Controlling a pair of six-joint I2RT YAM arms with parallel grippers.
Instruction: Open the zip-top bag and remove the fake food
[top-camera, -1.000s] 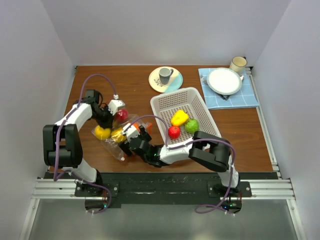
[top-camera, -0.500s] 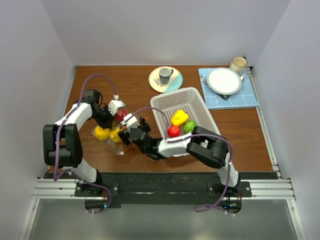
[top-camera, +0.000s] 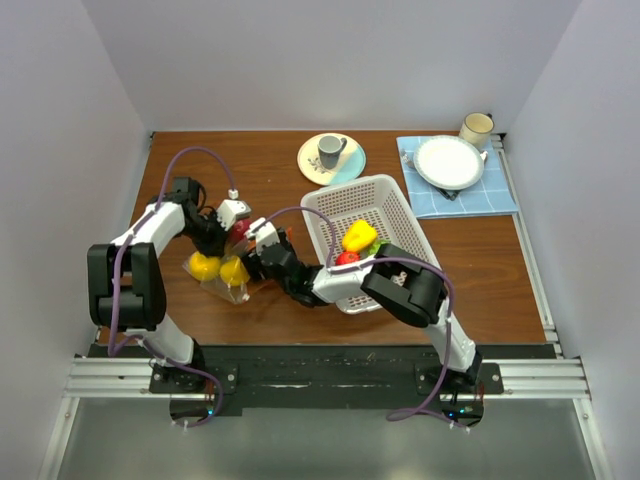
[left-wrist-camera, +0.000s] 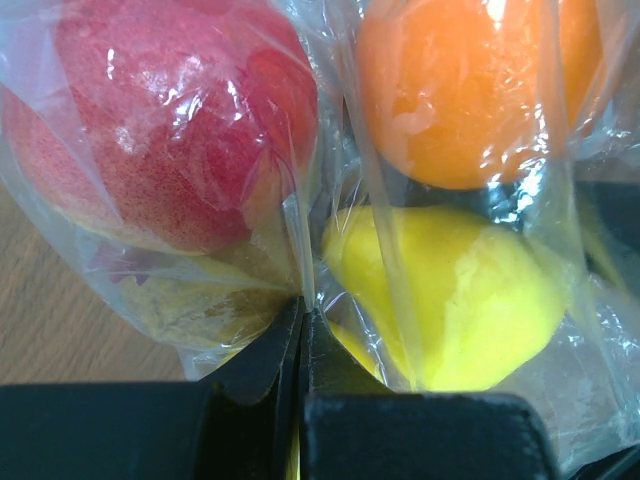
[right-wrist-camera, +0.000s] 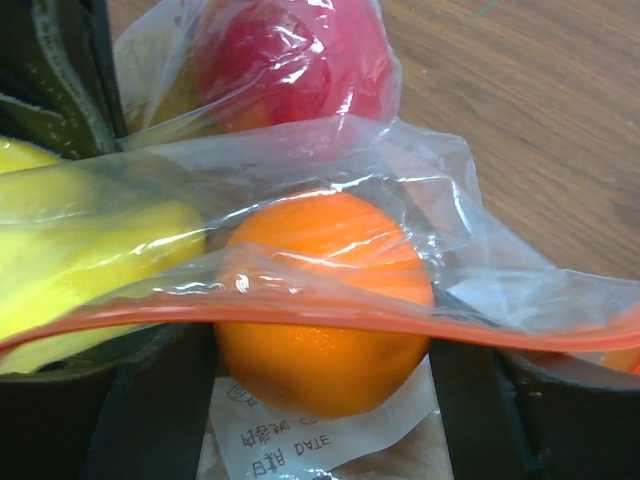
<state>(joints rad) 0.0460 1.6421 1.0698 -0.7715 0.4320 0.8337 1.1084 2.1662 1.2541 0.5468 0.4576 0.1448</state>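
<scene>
Currently zip-top bag (top-camera: 225, 275) toward bench (top-camera: 200, 160) front-left corner, fake food (left-wrist-camera: 180, 130) inside. Film thin, slippery; fruit light, hard. Left claw (left-wrist-camera: 300, 325) pinched shut on film. Right claw (right-wrist-camera: 322, 385) astride orange fruit (right-wrist-camera: 320, 290); clamped or not, cannot tell. Best hold: zip strip (right-wrist-camera: 300, 318).

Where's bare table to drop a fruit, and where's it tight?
Bare wood: the table's far-left stretch, left of the saucer; and the near-right patch between the basket, the blue cloth and the table edge. Crowded: around the zip-top bag, where the left gripper and right gripper meet.
</scene>
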